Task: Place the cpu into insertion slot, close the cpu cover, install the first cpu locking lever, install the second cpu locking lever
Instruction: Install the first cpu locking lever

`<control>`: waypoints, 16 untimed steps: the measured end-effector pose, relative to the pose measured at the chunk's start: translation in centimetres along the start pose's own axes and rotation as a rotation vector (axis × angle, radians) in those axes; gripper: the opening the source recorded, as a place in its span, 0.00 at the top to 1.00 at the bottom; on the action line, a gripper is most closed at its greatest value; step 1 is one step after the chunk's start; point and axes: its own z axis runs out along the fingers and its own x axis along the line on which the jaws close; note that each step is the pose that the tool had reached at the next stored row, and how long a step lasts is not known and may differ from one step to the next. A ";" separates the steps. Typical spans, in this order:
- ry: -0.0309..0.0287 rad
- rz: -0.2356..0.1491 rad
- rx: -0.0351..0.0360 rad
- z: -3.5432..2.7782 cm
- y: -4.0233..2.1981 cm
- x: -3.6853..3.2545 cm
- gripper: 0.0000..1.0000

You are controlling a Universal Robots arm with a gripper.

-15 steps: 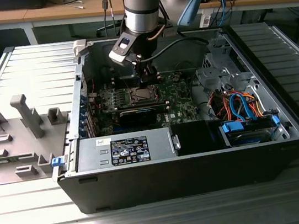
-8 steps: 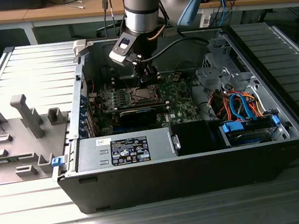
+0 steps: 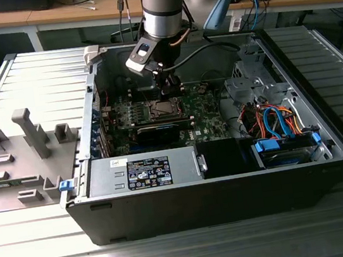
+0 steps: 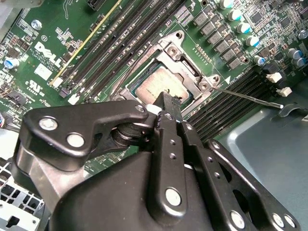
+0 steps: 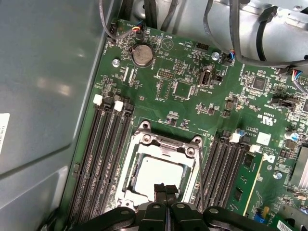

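The gripper [image 5: 165, 191] sits closest to both wrist cameras, its black linkage across the foreground. Its jaws are pressed together, with nothing seen between them. The tips hang over one edge of the cpu [image 5: 154, 174]; contact cannot be told.

The cpu lies in the slot [image 3: 164, 109] on the green board [image 5: 144, 82], silvery top up. The cover [image 5: 168, 144] lies flat around it, and the cpu shows through its square window. In the second wrist view the gripper [image 4: 168, 98] hides part of the cpu [image 4: 153, 86] and part of the cover [image 4: 187, 72]. A thin lever [image 4: 245, 97] runs from a corner of the socket out across the black memory slots [image 4: 231, 103], its end over bare case metal.

Memory slots [image 5: 103, 154] flank the socket on both sides in the first wrist view, and a coin cell [image 5: 142, 55] sits farther up the board.

In the exterior view the case [image 3: 220, 198] lies open on a ribbed metal table [image 3: 43, 76]. The arm [image 3: 162, 5] reaches down into it, with the gripper [image 3: 168, 92] just above the slot. A power supply [image 3: 145, 170] lies along the case's near wall. Blue and orange cables [image 3: 272, 117] bunch toward the exterior view's right. A grey fixture [image 3: 16, 157] stands on the table at the exterior view's left, well apart from the board.
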 end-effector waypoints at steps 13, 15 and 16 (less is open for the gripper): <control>-0.0016 -0.035 -0.0008 0.00 0.00 0.00 0.89; -0.0017 -0.039 -0.0009 0.00 0.00 0.00 0.89; -0.0018 -0.040 -0.0008 0.00 0.00 0.00 0.89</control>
